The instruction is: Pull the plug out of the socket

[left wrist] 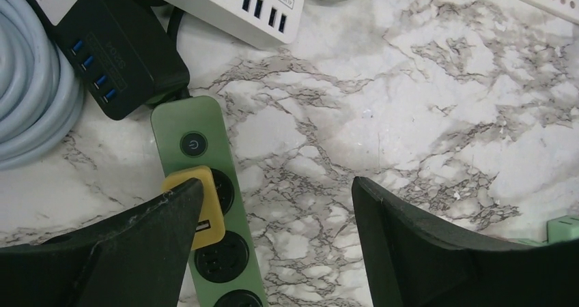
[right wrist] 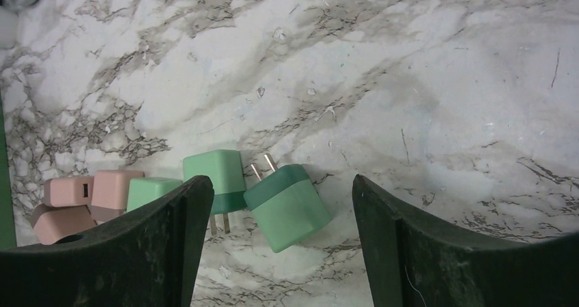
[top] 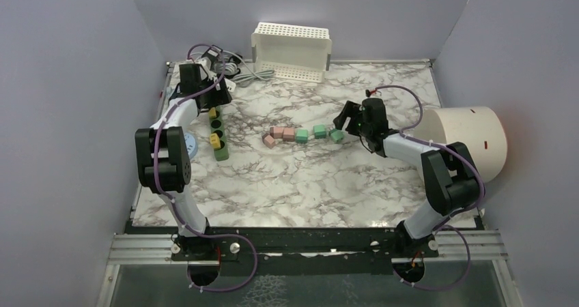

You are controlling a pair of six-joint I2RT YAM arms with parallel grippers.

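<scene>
A green power strip (top: 218,135) lies at the left of the table with two yellow plugs (top: 213,113) in its round sockets. In the left wrist view the strip (left wrist: 225,245) shows a power button and one yellow plug (left wrist: 205,215), half hidden behind my left finger. My left gripper (left wrist: 276,242) is open and empty, hovering over the strip's far end (top: 216,97); the plug is at its left finger, not between the jaws. My right gripper (right wrist: 280,245) is open and empty above a loose green plug (right wrist: 287,208), at the right of centre (top: 343,123).
A row of loose pink and green plugs (top: 297,134) lies mid-table. A black power strip (left wrist: 116,48), a white one (left wrist: 225,0) and a coiled grey cable (left wrist: 27,102) sit beyond the green strip. A white basket (top: 291,51) stands at the back; a cream cylinder (top: 468,140) at right.
</scene>
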